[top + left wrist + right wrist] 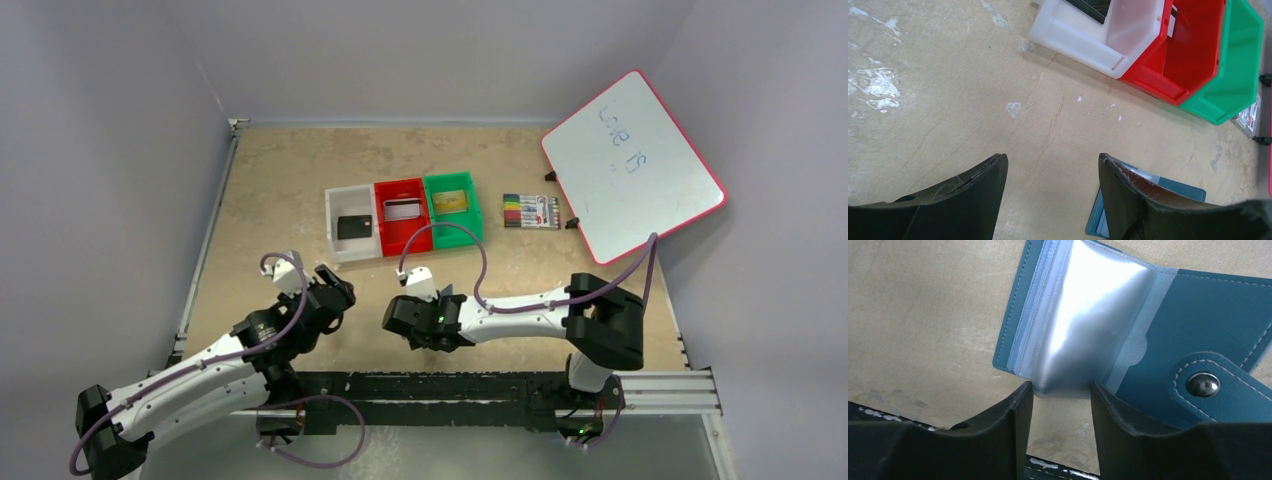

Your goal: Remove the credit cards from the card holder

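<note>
The teal card holder (1198,325) lies open on the table, its snap tab (1203,385) at the right. A clear pocket leaf (1088,325) bows up from it and shows no card inside. My right gripper (1062,387) has its fingertips pressed on the two sides of that leaf's near edge. In the top view the right gripper (400,318) covers the holder. My left gripper (1053,160) hangs open over bare table, with the holder's corner (1193,192) just past its right finger. The credit cards lie in the bins: black (355,227), silver (403,210), gold (452,201).
White (338,205), red (392,240) and green (475,222) bins stand in a row at mid-table. A pack of markers (531,211) lies to their right. A tilted whiteboard (633,165) stands at the back right. A black rail (450,385) runs along the near edge.
</note>
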